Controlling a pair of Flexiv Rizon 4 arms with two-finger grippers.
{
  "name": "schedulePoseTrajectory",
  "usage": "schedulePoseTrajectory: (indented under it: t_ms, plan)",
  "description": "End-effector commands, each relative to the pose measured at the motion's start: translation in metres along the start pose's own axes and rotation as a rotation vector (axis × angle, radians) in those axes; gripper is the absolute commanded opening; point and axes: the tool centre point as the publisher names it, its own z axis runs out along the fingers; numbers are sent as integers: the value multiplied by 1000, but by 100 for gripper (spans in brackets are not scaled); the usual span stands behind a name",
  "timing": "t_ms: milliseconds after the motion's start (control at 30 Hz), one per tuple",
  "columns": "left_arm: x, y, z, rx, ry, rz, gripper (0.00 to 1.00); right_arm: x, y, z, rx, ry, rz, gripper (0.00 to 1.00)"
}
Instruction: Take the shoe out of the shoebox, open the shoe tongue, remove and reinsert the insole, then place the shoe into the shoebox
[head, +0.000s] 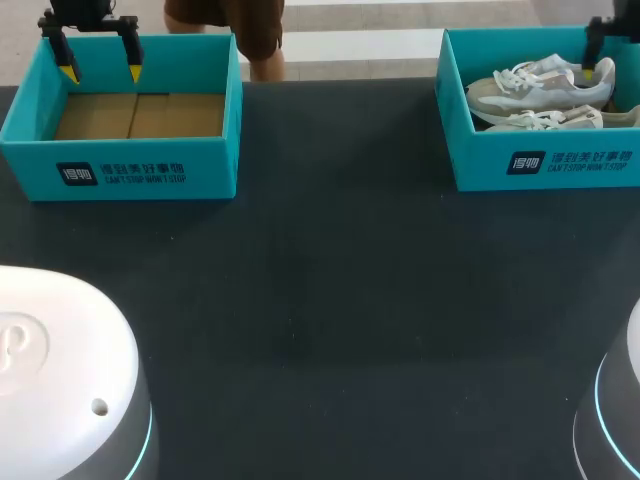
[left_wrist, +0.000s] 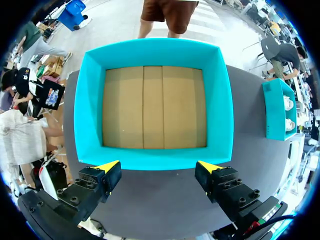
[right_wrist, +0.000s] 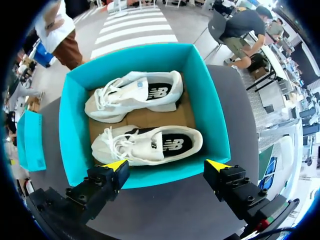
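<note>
The right gripper hangs with its two yellow-tipped fingers spread wide and nothing is held between them. In its wrist view it is just above the near wall of the teal shoebox. In the head view it stands over the far right part of that box. Two pale shoes with white laces lie side by side on the brown floor of this shoebox, both upright and both pointing the same way. The nearer shoe lies just ahead of the fingers, along the near wall, and its dark insole shows through the opening. The farther shoe lies beyond it, against the far wall. The left gripper is also wide open and holds nothing. It hangs above the near wall of a second teal box, whose brown cardboard floor shows ahead of the fingers. The two boxes stand well apart at the far side of the dark table, the second box at the left and the shoebox at the right.
</note>
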Motion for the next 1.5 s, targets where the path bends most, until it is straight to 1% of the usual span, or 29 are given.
schedulePoseTrajectory:
  t_ms: [33, 200, 500, 533, 567, 633, 700, 733, 800, 833, 867, 900, 933, 967, 1033, 1067, 1200, 1300, 1333, 1367, 1400, 1433, 1467, 1500]
  plan:
    - [0, 0, 0, -1, -1, 0, 100, -17, 1, 15, -2, -1, -15, 100]
    - [0, 0, 0, -1, -1, 0, 100, -35, 5, 38, 17, -5, -32, 100]
    - [0, 0, 0, -1, -1, 0, 100, -55, 15, 76, 32, -8, -86, 100]
    - [0, 0, 0, -1, -1, 0, 100, -57, 16, 79, 33, -2, -83, 89]
    - [0, 0, 0, -1, -1, 0, 100, -58, 17, 81, 32, -1, -83, 82]
    - [0, 0, 0, -1, -1, 0, 100, -58, 17, 85, 37, -5, -93, 77]
    - [0, 0, 0, -1, -1, 0, 100, -58, 18, 88, 40, -11, -102, 77]
    - [0, 0, 0, -1, -1, 0, 100, -58, 18, 89, 40, -9, -108, 69]
    - [0, 0, 0, -1, -1, 0, 100, -57, 18, 91, 40, -9, -108, 58]
    - [0, 0, 0, -1, -1, 0, 100, -57, 18, 93, 42, -2, -111, 56]
    - [0, 0, 0, -1, -1, 0, 100, -57, 18, 95, 42, -1, -112, 55]
    - [0, 0, 0, -1, -1, 0, 100, -57, 18, 97, 42, -2, -114, 58]
    - [0, 0, 0, -1, -1, 0, 100, -57, 17, 100, 40, -14, -124, 58]
    - [0, 0, 0, -1, -1, 0, 100, -57, 17, 103, 40, -19, -126, 55]
    - [0, 0, 0, -1, -1, 0, 100, -58, 16, 110, 41, -14, -121, 55]
    - [0, 0, 0, -1, -1, 0, 100, -58, 15, 113, 40, -18, -121, 58]
    - [0, 0, 0, -1, -1, 0, 100, -58, 16, 124, 33, -33, -122, 62]
    - [0, 0, 0, -1, -1, 0, 100, -56, 17, 134, 33, -37, -126, 56]
    - [0, 0, 0, -1, -1, 0, 100, -56, 17, 135, 34, -39, -129, 50]
    - [0, 0, 0, -1, -1, 0, 100, -55, 17, 139, 42, -43, -123, 47]
    - [0, 0, 0, -1, -1, 0, 100, -55, 17, 141, 44, -46, -122, 41]
    - [0, 0, 0, -1, -1, 0, 100, -55, 17, 144, 48, -51, -119, 28]
    - [0, 0, 0, -1, -1, 0, 100, -55, 17, 146, 55, -65, -113, 0]
    - [0, 0, 0, -1, -1, 0, 100, -55, 16, 147, 57, -81, -112, 0]
